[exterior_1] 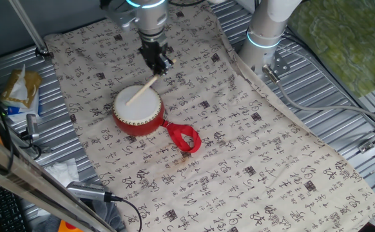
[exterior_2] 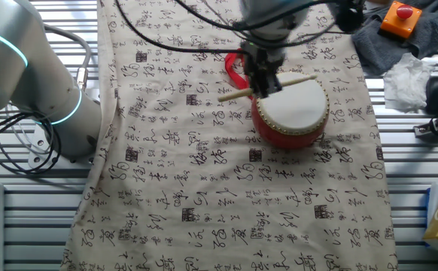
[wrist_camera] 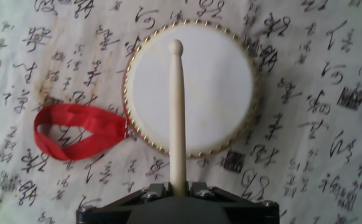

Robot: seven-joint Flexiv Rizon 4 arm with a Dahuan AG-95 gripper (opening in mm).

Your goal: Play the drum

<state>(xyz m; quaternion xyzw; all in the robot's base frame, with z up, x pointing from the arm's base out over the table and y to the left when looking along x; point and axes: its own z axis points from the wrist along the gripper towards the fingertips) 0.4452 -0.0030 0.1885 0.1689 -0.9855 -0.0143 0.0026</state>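
The drum point(exterior_1: 138, 109) has a red body, a flat white skin and gold studs at the rim; it sits on the printed cloth. It also shows in the other fixed view point(exterior_2: 293, 113) and in the hand view point(wrist_camera: 193, 87). Its red ribbon loop point(exterior_1: 184, 138) lies on the cloth beside it. My gripper point(exterior_1: 157, 61) is shut on a thin pale wooden stick point(wrist_camera: 177, 112), held at the drum's far edge. The stick reaches out over the white skin, its rounded tip point(wrist_camera: 176, 46) above the far half of the head. I cannot tell if the tip touches the skin.
The cloth point(exterior_1: 239, 154) with black characters covers the metal table. My own arm's base point(exterior_1: 265, 29) stands at the back right. A packet point(exterior_1: 20, 90) and cables lie at the left edge. An orange box with a red button point(exterior_2: 399, 19) sits on grey fabric.
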